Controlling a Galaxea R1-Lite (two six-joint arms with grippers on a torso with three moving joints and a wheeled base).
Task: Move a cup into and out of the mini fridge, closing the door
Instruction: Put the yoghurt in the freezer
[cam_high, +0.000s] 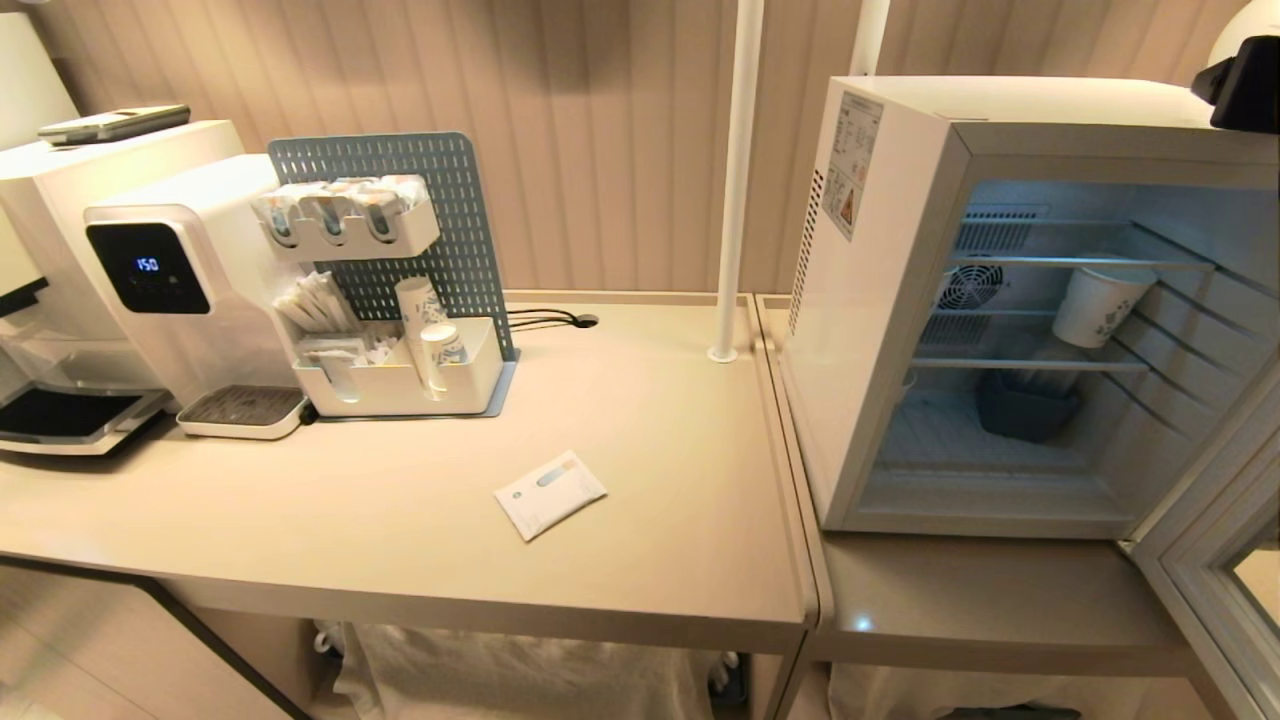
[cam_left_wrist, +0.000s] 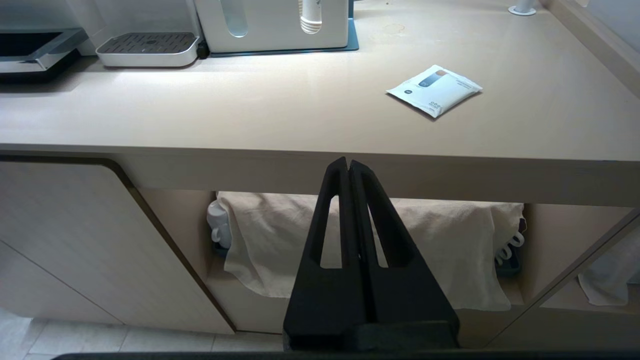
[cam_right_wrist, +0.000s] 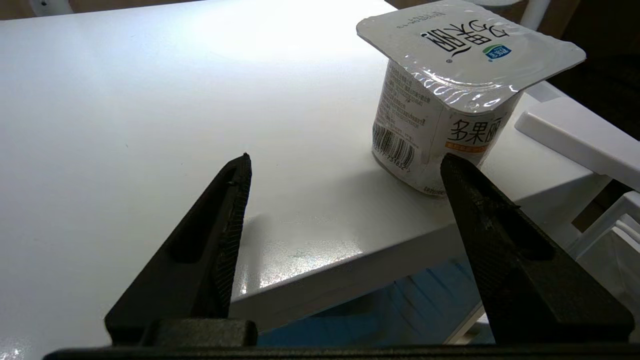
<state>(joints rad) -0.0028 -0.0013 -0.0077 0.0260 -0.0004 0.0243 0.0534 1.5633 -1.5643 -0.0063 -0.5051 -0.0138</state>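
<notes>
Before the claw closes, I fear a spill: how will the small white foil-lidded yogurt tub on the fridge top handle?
The small white foil-lidded yogurt tub looks thin-walled, so a hard squeeze may dent it. Its short, squat shape probably resists tipping. The glossy white fridge top may let it slide.

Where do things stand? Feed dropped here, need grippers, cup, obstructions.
Right gripper open, empty, above white fridge top. Left gripper shut, parked below counter edge. White foil-lidded yogurt cup upright on fridge top. Grey-blue glass door open. Nothing blocking cup.
</notes>
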